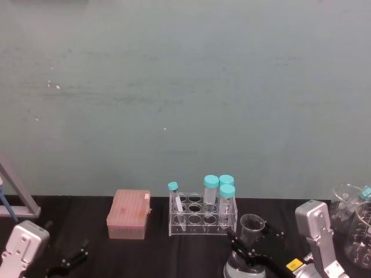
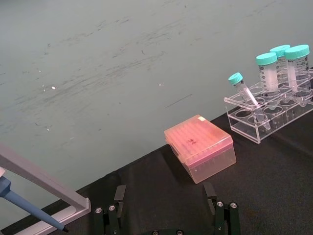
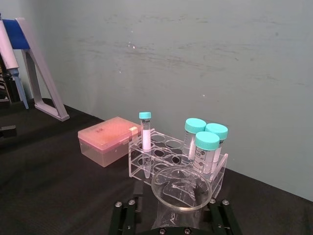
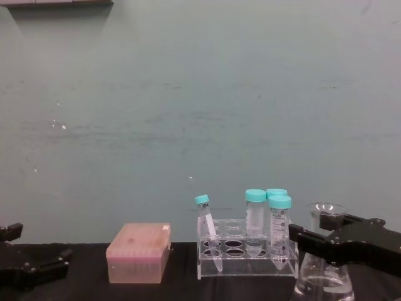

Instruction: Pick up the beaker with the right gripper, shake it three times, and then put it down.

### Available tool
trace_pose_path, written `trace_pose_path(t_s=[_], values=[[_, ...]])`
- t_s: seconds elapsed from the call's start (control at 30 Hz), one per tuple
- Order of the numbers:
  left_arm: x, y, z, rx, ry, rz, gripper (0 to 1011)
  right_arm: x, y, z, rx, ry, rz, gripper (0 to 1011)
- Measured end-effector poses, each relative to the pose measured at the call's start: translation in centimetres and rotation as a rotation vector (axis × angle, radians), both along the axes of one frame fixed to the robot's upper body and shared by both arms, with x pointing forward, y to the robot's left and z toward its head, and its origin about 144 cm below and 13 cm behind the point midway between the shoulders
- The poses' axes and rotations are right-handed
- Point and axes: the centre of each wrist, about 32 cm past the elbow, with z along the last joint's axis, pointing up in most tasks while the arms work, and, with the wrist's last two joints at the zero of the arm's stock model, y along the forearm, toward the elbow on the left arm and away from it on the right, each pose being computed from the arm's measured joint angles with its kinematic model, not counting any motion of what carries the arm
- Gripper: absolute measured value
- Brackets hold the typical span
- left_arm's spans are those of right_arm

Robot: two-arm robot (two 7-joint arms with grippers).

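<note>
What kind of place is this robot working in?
Probably a laboratory bench: a clear rack of teal-capped tubes, a pink pipette-tip box, a pipette stand, and a glass beaker between the open right gripper's jaws.

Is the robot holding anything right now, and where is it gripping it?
The right gripper is around the neck of the beaker, just under its rim; whether it is clamped cannot be told. The left gripper holds nothing.
</note>
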Motion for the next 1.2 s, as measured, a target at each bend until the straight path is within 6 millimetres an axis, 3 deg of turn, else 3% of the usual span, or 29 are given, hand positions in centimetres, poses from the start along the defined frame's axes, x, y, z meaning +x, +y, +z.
trace_pose_path(t_s=[0.23, 0.3, 0.8, 1.2], values=[[0.0, 0.0, 0.0, 0.0, 0.0, 0.0, 1000, 0.0, 0.0, 0.0, 0.0, 0.0, -0.001, 465], [0.0, 0.0, 0.0, 0.0, 0.0, 0.0, 1000, 0.0, 0.0, 0.0, 0.0, 0.0, -0.001, 450], [0.0, 0.0, 0.0, 0.0, 0.0, 0.0, 1000, -0.1, -0.1, 0.1, 0.001, 0.001, -0.006, 449], [0.0, 0.0, 0.0, 0.0, 0.0, 0.0, 1000, -0.7, -0.4, 1.5, 0.032, -0.007, -0.013, 450]])
